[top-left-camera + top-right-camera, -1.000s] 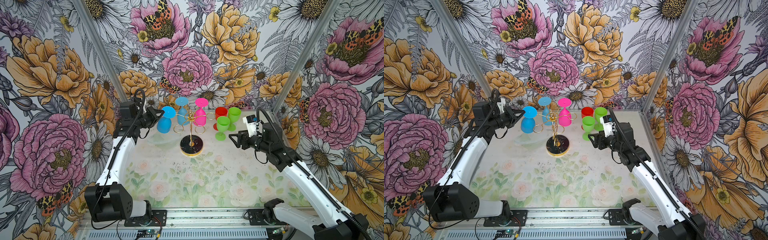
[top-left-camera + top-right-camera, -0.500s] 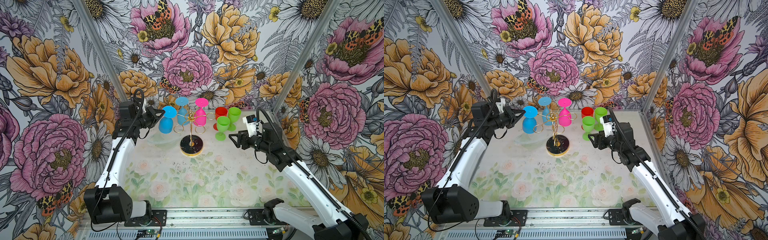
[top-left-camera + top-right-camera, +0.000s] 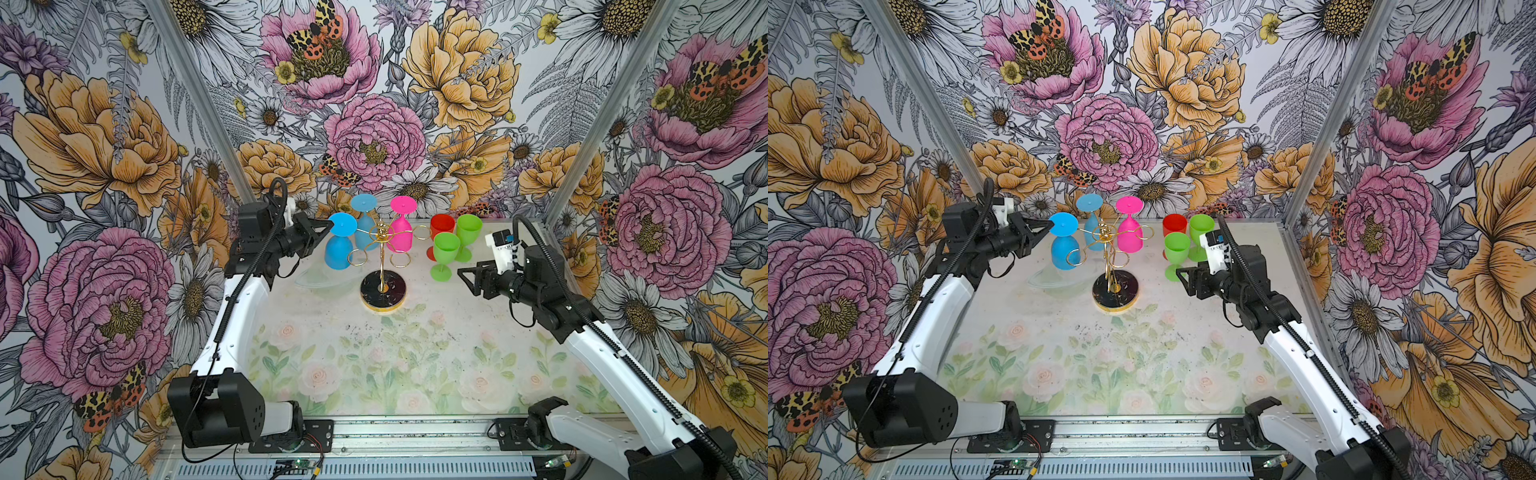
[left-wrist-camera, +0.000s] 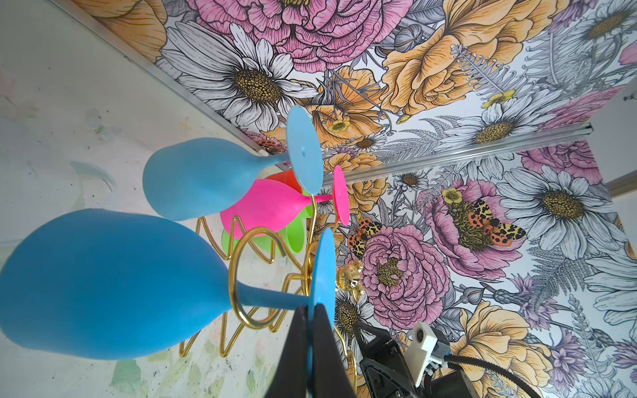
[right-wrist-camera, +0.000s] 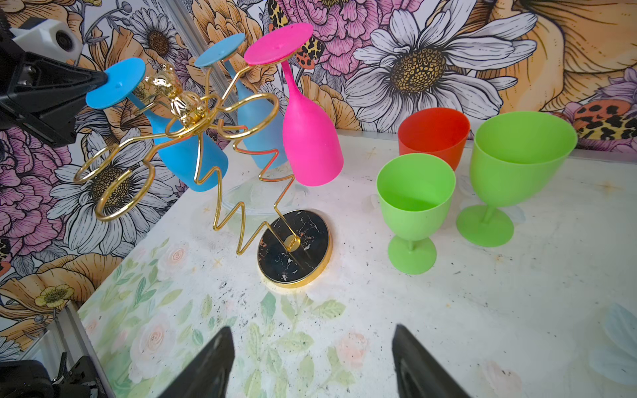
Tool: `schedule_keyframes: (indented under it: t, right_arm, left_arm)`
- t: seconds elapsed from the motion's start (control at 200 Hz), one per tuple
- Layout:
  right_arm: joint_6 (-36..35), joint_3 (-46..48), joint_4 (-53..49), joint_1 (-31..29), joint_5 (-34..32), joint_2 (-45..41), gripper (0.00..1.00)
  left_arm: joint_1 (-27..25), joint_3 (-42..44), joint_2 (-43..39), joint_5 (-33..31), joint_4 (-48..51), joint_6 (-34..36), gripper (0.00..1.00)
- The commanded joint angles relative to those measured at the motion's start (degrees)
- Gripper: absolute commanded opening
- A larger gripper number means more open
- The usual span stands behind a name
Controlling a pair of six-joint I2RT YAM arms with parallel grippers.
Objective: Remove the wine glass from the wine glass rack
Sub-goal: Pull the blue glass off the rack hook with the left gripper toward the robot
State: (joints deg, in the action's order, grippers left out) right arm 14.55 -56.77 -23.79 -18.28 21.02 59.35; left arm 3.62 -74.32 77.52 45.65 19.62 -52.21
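Left wrist view: left hand [image 4: 309, 310] tight on blue wine glass [image 4: 103, 282] foot; right hand [image 5: 310, 330] agape.

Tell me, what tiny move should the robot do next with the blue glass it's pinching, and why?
The left gripper is shut on the foot of the bright blue wine glass, but its stem sits inside a gold loop of the wine glass rack. So it should probably draw the glass outward, away from the pole, until the stem slips free.
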Motion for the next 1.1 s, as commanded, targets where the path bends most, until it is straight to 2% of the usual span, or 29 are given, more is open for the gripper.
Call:
schedule_keyframes:
  t: [0.0,1.096]
  right_arm:
    - [0.58,0.19,0.61,0.02,-0.92,-0.9,0.73]
    - [0.51,0.6,0.65,0.07,-1.59,-1.96,0.73]
  left_arm:
    - [-0.1,-0.56,1.04,1.99,-2.17,-0.61,0.0]
    - [-2.31,-8.46,9.97,7.14,-2.14,-1.32,0.0]
